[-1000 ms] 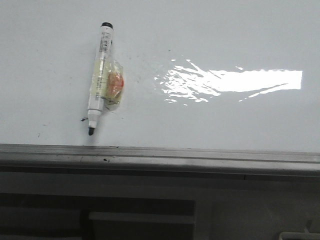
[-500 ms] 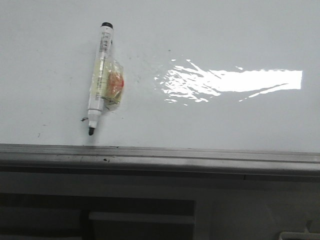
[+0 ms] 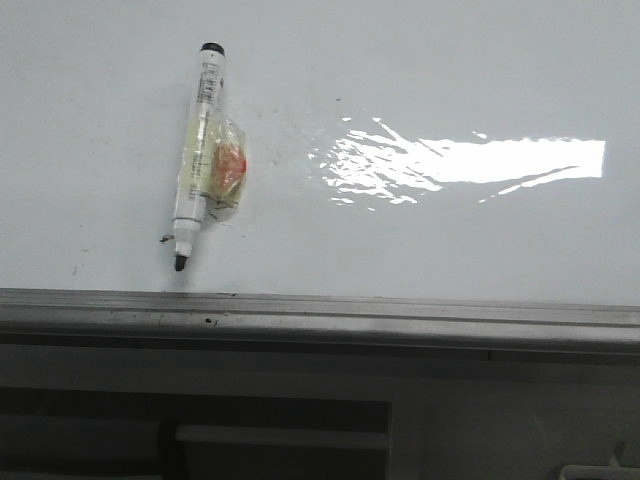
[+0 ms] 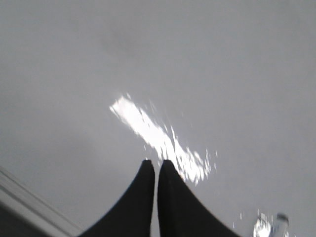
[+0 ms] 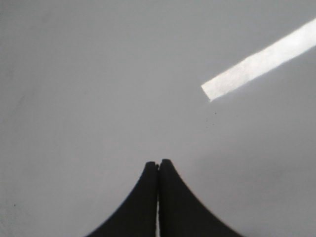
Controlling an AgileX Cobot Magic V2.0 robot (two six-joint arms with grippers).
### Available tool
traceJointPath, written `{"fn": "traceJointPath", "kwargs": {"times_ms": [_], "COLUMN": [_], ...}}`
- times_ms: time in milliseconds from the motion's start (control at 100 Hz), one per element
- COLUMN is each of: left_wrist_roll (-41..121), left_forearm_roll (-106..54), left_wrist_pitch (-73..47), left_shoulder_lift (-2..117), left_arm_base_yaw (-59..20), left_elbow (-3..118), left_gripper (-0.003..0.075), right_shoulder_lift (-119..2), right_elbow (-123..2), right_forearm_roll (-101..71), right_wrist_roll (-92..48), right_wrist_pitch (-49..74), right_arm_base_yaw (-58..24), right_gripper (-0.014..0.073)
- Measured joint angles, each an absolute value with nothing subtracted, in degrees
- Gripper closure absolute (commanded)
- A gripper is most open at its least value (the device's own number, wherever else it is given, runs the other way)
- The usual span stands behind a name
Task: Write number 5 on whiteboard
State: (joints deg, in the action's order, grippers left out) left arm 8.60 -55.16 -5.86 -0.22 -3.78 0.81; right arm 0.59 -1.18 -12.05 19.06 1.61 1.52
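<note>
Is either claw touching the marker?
Apart. The front view shows the marker lying alone on the whiteboard; left claw and right claw are shut, holding nothing.

The whiteboard (image 3: 450, 60) is smooth and very shiny, and a bright patch of light bounces off it. It has a few small black smudges. Its edge (image 3: 320, 312) looks like dull grey metal with little scratches. The marker (image 3: 195, 160) looks like smooth white plastic with a black cap end and a dark tip. A crinkly clear wrap (image 3: 215, 170) is stuck around its middle. The left pincer (image 4: 156, 163) and the right pincer (image 5: 158, 163) look black and matt.
</note>
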Motion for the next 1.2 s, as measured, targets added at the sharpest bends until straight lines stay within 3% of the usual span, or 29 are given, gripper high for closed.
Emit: {"fn": "traceJointPath", "kwargs": {"times_ms": [180, 400, 470, 600, 650, 910, 1200], "left_wrist_roll": [15.48, 22.74, 23.94, 24.79, 24.83, 25.05, 25.17], "left_forearm_roll": [-45.86, -36.59, -36.29, -36.68, -37.62, -41.59, -42.97], "left_wrist_pitch": [-17.44, -27.20, -28.18, -29.56, -29.69, -26.66, -11.22], "left_shoulder_lift": [3.08, 20.97, 26.21, 33.97, 36.68, 49.61, 61.91], "left_arm_base_yaw": [-3.78, -3.95, -5.38, -9.72, -11.79, -26.36, -42.83], "left_elbow": [10.03, 24.73, 27.99, 32.05, 33.02, 33.80, 33.89], "left_gripper": [0.0741, 0.0726, 0.0631, 0.0321, 0.0273, 0.0327, 0.0333], "right_shoulder_lift": [-0.50, -9.12, -11.90, -15.74, -16.64, -17.48, -17.48], "right_elbow": [-11.20, -24.60, -28.03, -32.44, -33.52, -34.58, -34.58], "right_forearm_roll": [-6.45, -3.02, -2.88, -2.76, -2.76, -2.76, -2.76], "right_wrist_roll": [18.28, 4.39, 1.53, 0.00, 0.00, -0.56, -0.56], "right_wrist_pitch": [10.71, 24.35, 27.91, 32.09, 32.91, 33.84, 34.55], "right_arm_base_yaw": [0.96, -3.94, -5.59, -7.69, -8.12, -8.23, -8.23], "right_gripper": [0.0657, 0.0622, 0.0524, 0.0249, 0.0181, 0.0155, 0.0155]}}
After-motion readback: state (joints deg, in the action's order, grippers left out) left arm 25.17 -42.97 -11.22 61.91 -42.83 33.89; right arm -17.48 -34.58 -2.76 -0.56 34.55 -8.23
